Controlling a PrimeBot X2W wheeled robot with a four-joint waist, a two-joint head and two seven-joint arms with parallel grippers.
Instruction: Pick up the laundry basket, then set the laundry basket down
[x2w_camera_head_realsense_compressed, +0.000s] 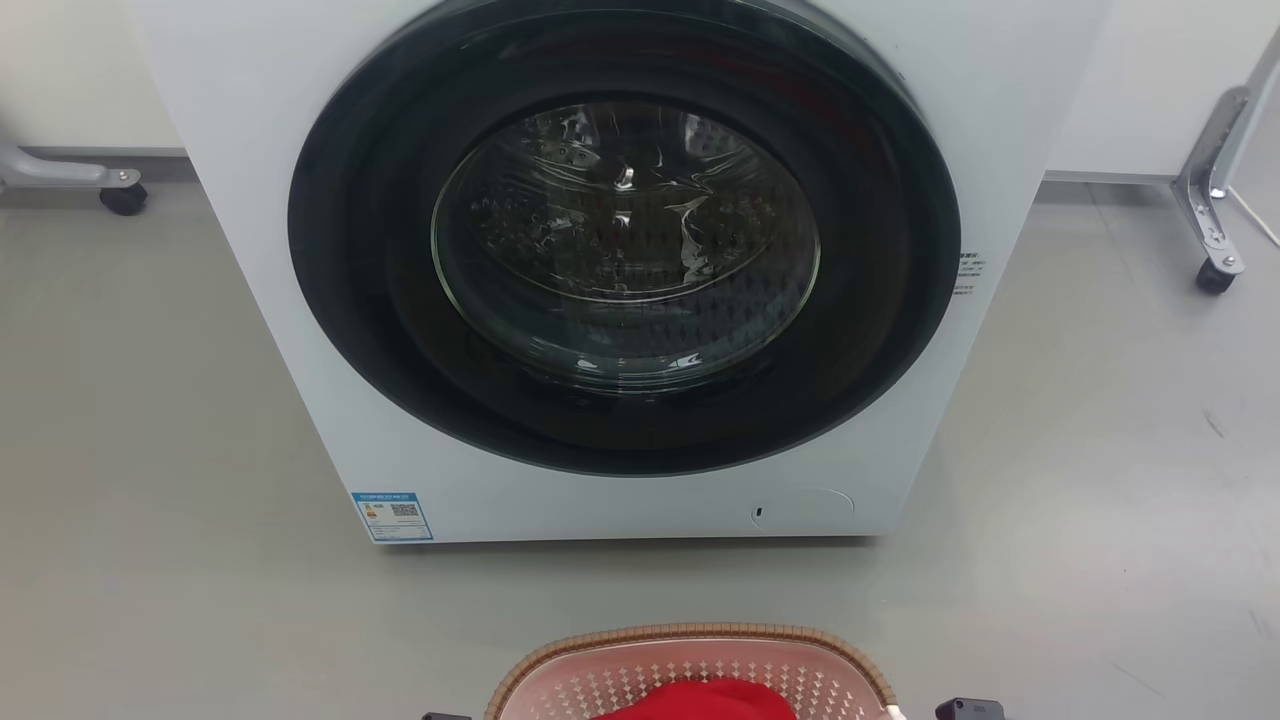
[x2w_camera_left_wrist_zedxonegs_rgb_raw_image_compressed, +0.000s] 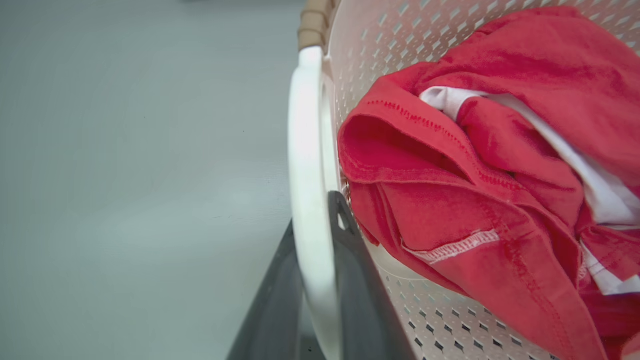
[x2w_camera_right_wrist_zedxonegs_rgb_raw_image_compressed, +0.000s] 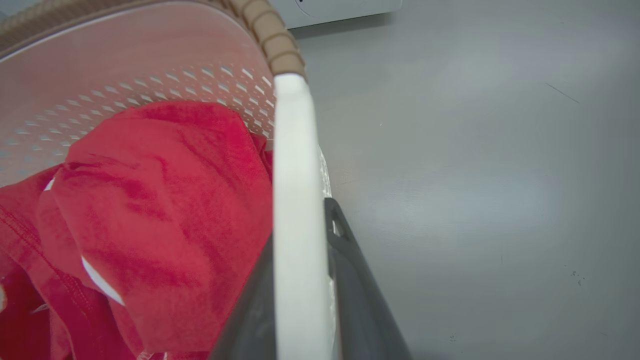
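Laundry basket, clamped by left gripper and right gripper, may tip its red clothes out if either slips.

So the left gripper had long dark grey fingers, tapered, tiny slot near one tip; right gripper looked identical.

Labels on the washing machine: none legible.
A blue-and-white sticker bearing a small square code sits at the lower left corner of the front panel. A few lines of small dark print stand just right of the round door. Both are too small to read.
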